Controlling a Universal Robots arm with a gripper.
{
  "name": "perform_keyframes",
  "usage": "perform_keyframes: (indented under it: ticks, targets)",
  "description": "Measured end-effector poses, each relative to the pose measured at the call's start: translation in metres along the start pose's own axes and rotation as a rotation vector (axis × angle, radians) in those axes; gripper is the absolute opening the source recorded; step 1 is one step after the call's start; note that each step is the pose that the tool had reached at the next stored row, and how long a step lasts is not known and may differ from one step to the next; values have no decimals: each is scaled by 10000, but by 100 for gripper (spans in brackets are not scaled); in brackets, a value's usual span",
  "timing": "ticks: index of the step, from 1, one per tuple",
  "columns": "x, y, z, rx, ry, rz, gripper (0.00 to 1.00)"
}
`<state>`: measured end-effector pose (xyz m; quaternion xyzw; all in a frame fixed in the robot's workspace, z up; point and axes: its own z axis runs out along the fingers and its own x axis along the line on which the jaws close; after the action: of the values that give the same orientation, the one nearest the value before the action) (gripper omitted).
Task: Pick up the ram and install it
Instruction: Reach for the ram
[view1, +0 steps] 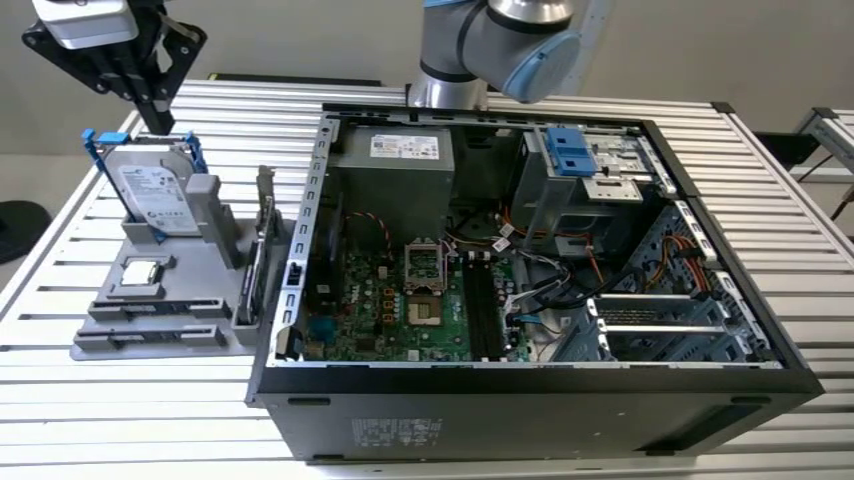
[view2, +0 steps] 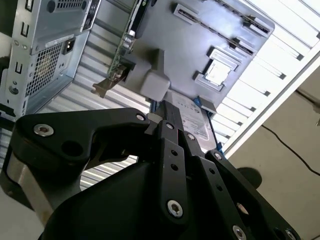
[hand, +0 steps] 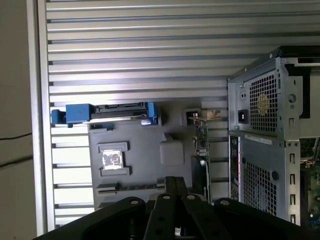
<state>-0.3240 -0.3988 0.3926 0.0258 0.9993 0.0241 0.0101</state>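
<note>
Gripper (view1: 158, 122) hovers above the hard drive (view1: 150, 195), closed on nothing. Grey stand (view1: 187, 322) holds parts upright, likely for grasping.

slim ram (view1: 158, 309) edge-on in gray holder (view1: 200, 262)

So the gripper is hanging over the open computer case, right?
No. The exterior view shows the gripper hanging over the blue-framed hard drive in the grey holder, beside the open computer case.
</note>
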Motion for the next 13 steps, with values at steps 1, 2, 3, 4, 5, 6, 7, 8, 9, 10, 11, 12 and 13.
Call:
perform_keyframes:
  ticks: [1,2,3,4,5,6,7,8,9,10,11,12,13]
  targets:
    - [14,-1,0,0,0,-3,0]
    - [29,-2,-1,0,0,-7,0]
    - [44,-2,-1,0,1,-10,0]
    - [61,-3,-2,0,1,-13,0]
    - [75,-4,-2,0,1,-17,0]
    - [90,-5,-2,0,1,-20,0]
    - [105,-5,-2,-1,1,-24,0]
    - [120,-6,-3,0,2,-28,0]
    - [135,-7,-3,-1,1,-32,0]
    - [150,-8,-3,-1,1,-37,0]
    - [165,-8,-4,0,2,-41,0]
    - [179,-9,-4,-1,2,-45,0]
    - [194,-10,-4,-1,3,-50,0]
